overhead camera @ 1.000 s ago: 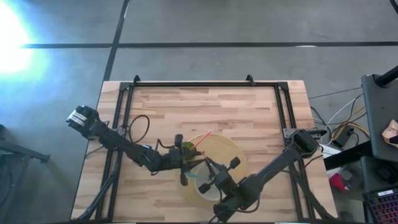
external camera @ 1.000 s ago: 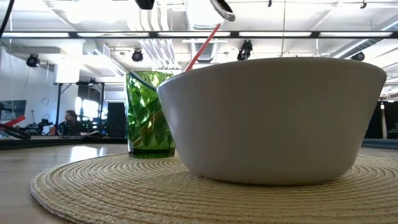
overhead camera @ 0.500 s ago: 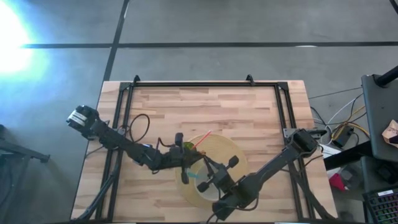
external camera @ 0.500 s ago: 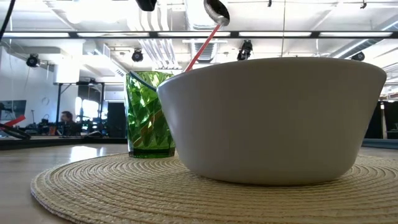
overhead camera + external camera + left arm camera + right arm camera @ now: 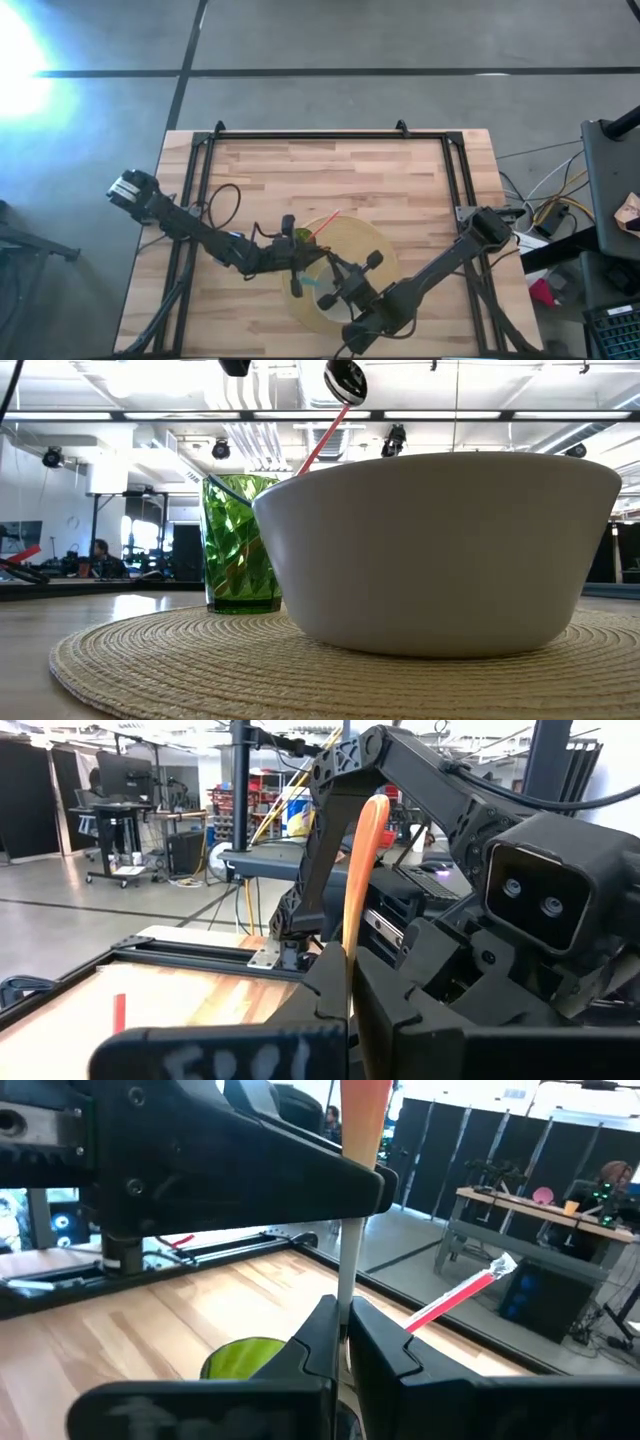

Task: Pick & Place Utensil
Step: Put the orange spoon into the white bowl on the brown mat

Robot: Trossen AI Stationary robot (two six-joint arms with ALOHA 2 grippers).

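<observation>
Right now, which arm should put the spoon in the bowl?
Probably left. The left gripper is shut on the spoon by its orange handle; the right gripper pinches its metal shaft above the white bowl.

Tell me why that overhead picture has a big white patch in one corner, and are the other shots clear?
High view: bright glare washes out the floor at upper left, beside the table. Low view: the bowl and green glass are sharp, lit by ceiling strips. Both wrist views: the near dark fingers blur, while the room behind stays clearer.

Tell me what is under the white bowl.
The white bowl sits on a round woven placemat, which lies on the wooden table. The mat beneath the bowl's base is hidden.
</observation>
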